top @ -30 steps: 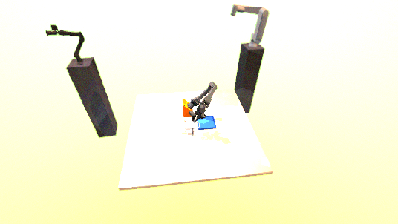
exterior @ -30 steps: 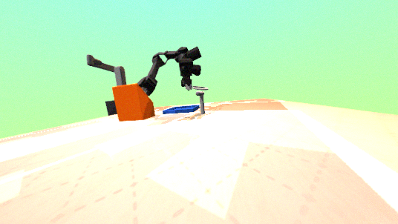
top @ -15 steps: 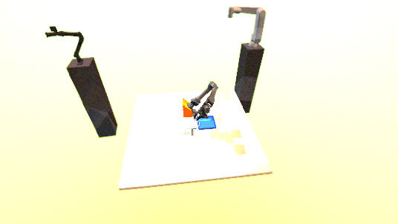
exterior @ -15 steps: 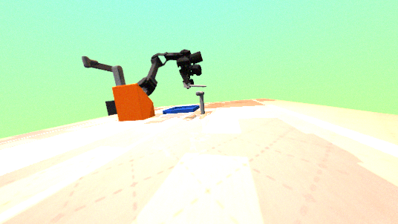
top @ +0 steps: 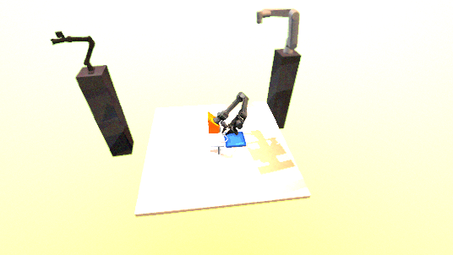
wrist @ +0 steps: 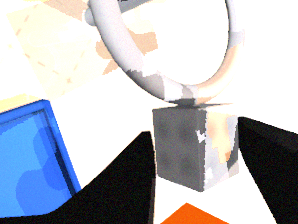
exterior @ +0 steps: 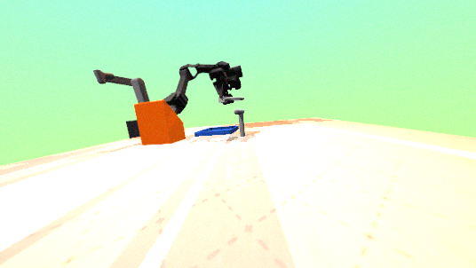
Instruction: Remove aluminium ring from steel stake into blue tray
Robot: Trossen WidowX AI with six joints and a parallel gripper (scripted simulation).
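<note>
Ring off the stake, held up by its tab

You have the pincer (top: 229, 132) (exterior: 226, 101) (wrist: 193, 132) clamped on the ring's small square tab (wrist: 179, 142), one dark finger either side in the wrist view. The ring (top: 227, 138) (exterior: 236, 98) (wrist: 117, 45) hangs in the air, roughly level, clear above the stake (top: 219, 150) (exterior: 241, 125) and its cross-bar. Exterior view shows you a gap between ring and bar; the stake stands upright.

Blue tray (top: 244, 139) (exterior: 217, 131) (wrist: 59, 136): on the table (top: 190, 177) (exterior: 355, 191), near the stake, to its right and a little farther in the top view, left of it in the exterior view. The ring is not in it.

Orange block (top: 214, 127) (exterior: 152, 124) (wrist: 189, 215): left of your tray in both outside views. Top view also gives you two dark pillars (top: 106, 110) (top: 284, 84), far left and far right, an arm on each.
</note>
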